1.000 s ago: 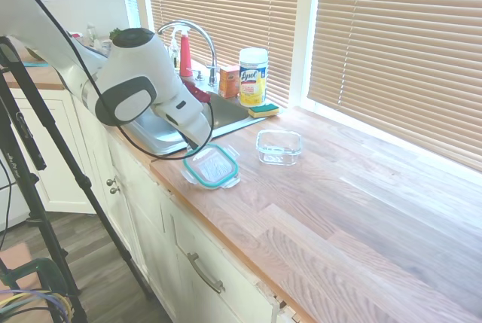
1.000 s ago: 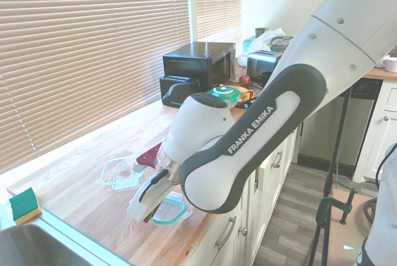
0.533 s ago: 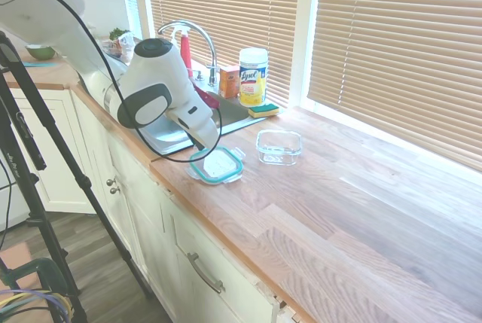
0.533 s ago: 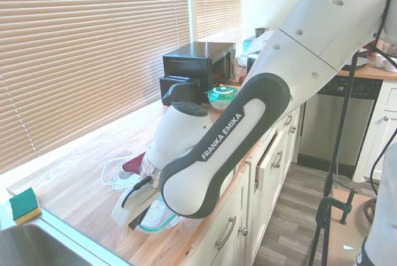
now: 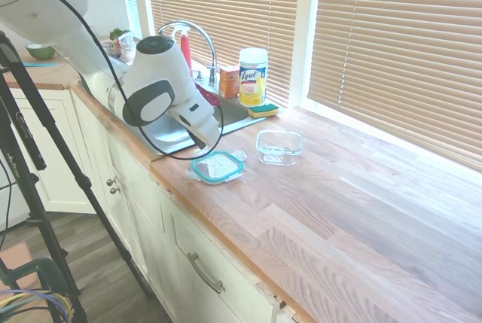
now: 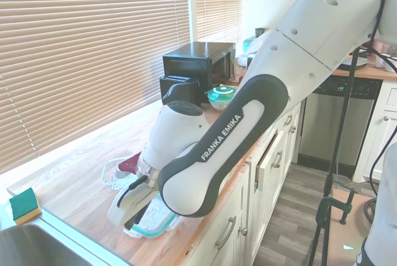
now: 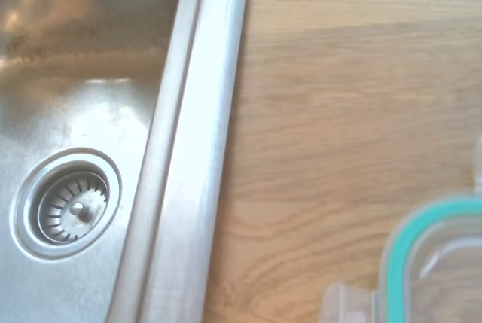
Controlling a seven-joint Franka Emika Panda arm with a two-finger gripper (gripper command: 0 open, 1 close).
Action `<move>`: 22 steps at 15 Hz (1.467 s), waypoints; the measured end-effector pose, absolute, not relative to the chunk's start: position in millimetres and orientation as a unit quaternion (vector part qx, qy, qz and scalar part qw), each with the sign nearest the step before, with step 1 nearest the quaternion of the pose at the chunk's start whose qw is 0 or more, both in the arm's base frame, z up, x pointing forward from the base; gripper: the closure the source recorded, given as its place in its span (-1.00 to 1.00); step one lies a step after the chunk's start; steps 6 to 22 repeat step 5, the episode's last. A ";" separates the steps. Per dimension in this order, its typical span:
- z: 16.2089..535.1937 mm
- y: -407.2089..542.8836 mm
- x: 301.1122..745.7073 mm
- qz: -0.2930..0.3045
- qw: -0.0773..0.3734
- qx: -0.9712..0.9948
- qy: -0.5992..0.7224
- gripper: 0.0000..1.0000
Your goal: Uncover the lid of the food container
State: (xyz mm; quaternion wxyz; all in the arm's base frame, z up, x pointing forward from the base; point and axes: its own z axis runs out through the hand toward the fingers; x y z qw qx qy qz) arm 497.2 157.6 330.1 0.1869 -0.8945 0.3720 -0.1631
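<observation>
The lid [image 5: 218, 166], clear with a teal rim and snap tabs, lies flat on the wooden counter near its front edge, beside the sink. It also shows under the arm in the second exterior view, lid [image 6: 155, 223], and as a teal corner in the wrist view, lid [image 7: 440, 263]. The food container [image 5: 279, 147], a low clear glass dish, stands uncovered a little further back on the counter, also seen as the container [image 6: 116, 170]. My gripper [image 5: 205, 144] hangs just over the lid's sink-side edge; the arm hides whether it grips the lid.
A steel sink [image 5: 169, 133] with a faucet [image 5: 193, 31] lies right beside the lid; its drain [image 7: 71, 206] is in the wrist view. A yellow wipes canister [image 5: 253, 76], orange box [image 5: 230, 82] and sponge [image 5: 263, 110] stand behind it. A microwave [image 6: 198, 62] sits far along the counter.
The lid was tilted up off the counter a second ago; it has come down toward the sink side and now lies flat. The arm lowered and swung with it.
</observation>
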 end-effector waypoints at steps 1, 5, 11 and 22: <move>330.1 157.4 497.3 -0.163 0.187 -0.894 0.373 -1.00; 352.0 147.8 501.2 -0.153 0.167 -0.890 0.396 -1.00; 352.0 147.8 501.2 -0.153 0.167 -0.890 0.396 -1.00; 352.0 147.8 501.2 -0.153 0.167 -0.890 0.396 -1.00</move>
